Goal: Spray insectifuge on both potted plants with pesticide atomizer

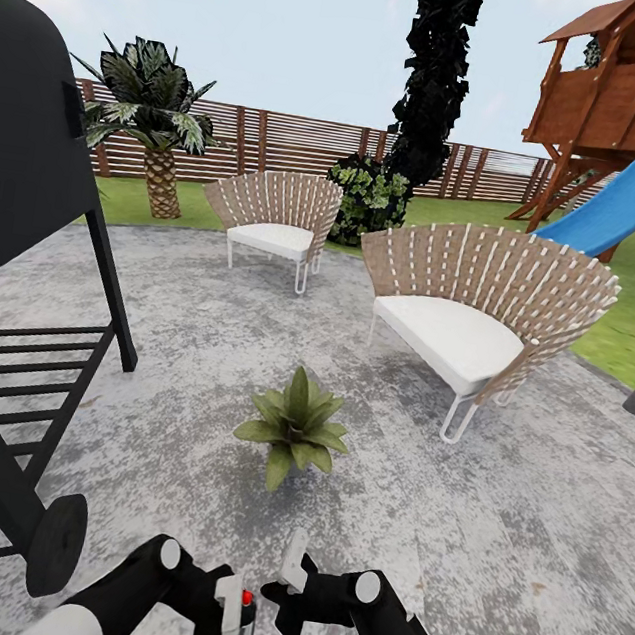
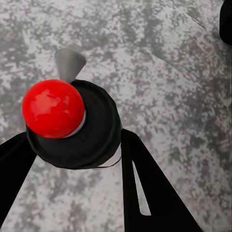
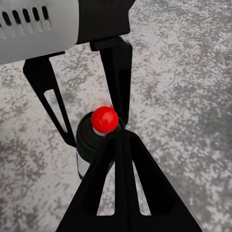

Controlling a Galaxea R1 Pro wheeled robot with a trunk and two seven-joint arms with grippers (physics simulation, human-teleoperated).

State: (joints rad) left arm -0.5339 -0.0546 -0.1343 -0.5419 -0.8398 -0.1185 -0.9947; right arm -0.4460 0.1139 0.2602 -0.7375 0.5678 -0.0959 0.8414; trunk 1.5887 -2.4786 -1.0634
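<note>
A dark pesticide atomizer [image 1: 243, 618] with a red knob on top, a grey nozzle and a pale label sits upright between the fingers of my left gripper [image 1: 232, 627], low over the stone patio. It is seen from above in the left wrist view as the atomizer [image 2: 96, 130] inside the left gripper [image 2: 72, 145]. My right gripper [image 1: 288, 568] is shut, and its joined tips [image 3: 116, 136] are clear of the red knob of the atomizer [image 3: 87, 142]. One potted plant [image 1: 294, 425], a rosette of broad green leaves, stands on the patio just ahead of both grippers.
A black grill [image 1: 29, 216] on wheels stands close on the left. Two wicker chairs [image 1: 470, 309] [image 1: 276, 216] stand beyond the plant. A palm [image 1: 148, 122], a bush [image 1: 369, 199], a wooden fence [image 1: 282, 141] and a play tower with a blue slide [image 1: 628, 190] line the lawn.
</note>
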